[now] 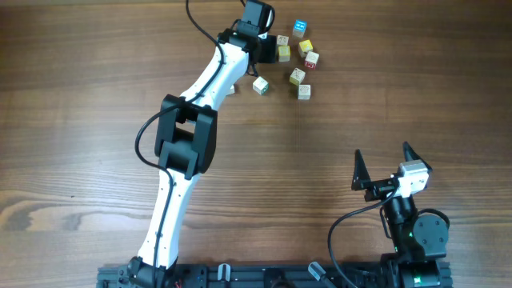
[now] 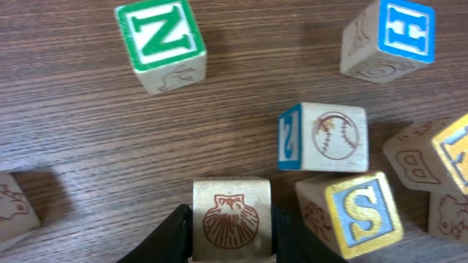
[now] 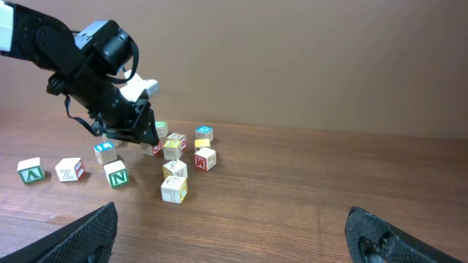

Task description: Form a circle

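shell block (image 2: 232,217): between left jaws | S block (image 2: 362,214): just beside it

Left arm (image 1: 210,76) white w/ blk joints, blk cable (image 1: 138,144); left pincer (image 2: 232,235) blk.

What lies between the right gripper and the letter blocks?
Only bare wooden table, shown in the overhead view: nothing sits between the right gripper and the letter blocks.

You get soft, even light; each block (image 2: 161,44) beyond the left fingers (image 2: 174,235) casts a faint shadow, and the right fingers (image 3: 80,237) look sharp.
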